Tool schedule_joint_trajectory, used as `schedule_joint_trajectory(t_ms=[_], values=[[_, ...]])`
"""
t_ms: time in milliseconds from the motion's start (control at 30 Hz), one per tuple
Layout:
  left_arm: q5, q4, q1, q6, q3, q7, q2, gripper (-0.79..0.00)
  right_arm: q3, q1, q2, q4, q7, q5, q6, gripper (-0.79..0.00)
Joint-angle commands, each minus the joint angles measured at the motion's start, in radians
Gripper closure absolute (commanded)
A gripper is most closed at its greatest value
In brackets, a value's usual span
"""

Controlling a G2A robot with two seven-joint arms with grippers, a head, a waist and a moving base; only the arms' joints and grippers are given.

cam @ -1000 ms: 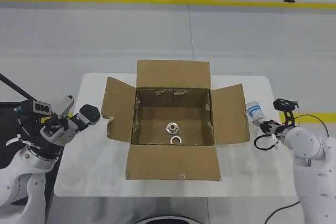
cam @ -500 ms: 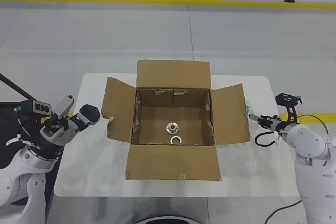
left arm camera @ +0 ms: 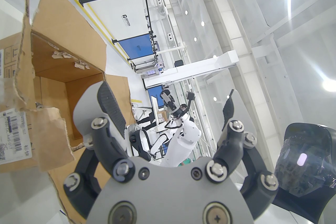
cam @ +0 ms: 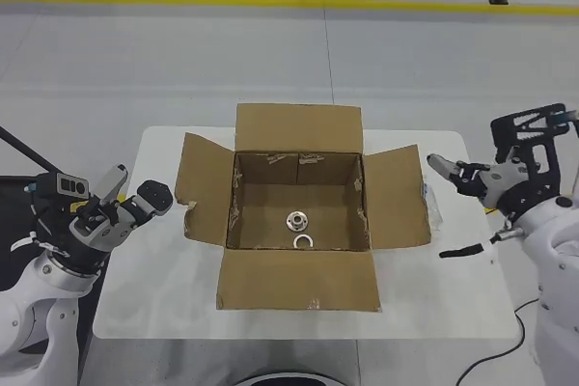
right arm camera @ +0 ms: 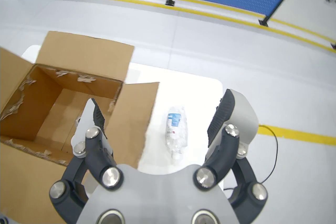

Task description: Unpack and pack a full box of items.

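The right gripper (right arm camera: 160,101) is held empty with fingers spread wide; the clear bottle (right arm camera: 176,130) is seen lying on the table (right arm camera: 199,88) ahead of its fingertips, untouched, beside the open box (right arm camera: 78,57). The left gripper (left arm camera: 166,89) is likewise spread, empty

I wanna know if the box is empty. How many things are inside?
2. A round metal ring sits mid-floor in the box; a white curved piece lies just beside it, toward the robot. More may hide behind its near side.

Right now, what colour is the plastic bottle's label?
Blue and white; the clear plastic bottle shows best in right wrist view.
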Motion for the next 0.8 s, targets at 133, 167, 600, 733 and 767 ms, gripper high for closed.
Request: schedule_joint_trajectory(t_ms=[133, 167, 600, 733, 767], values=[[0.0, 0.0, 0.0, 0.0, 0.0, 0.0, 0.0, -0.785, -0.381, 0.284, -0.038, 0.228, 0.089, 0.103, -0.031, -0.785], [0.0, 0.0, 0.0, 0.0, 0.0, 0.0, 0.0, -0.785, -0.437, 0.326, -0.048, 0.281, 0.101, 0.105, -0.028, -0.785], [0.0, 0.0, 0.0, 0.0, 0.0, 0.0, 0.0, -0.785, -0.891, 0.577, -0.195, 0.792, 0.103, 0.293, -0.003, -0.616], [0.0, 0.0, 0.0, 0.0, 0.0, 0.0, 0.0, -0.785, -0.95, 0.589, -0.227, 0.881, 0.073, 0.298, 0.006, -0.526], [0.0, 0.0, 0.0, 0.0, 0.0, 0.0, 0.0, -0.785, -0.966, 0.592, -0.235, 0.904, 0.066, 0.289, 0.008, -0.554]])
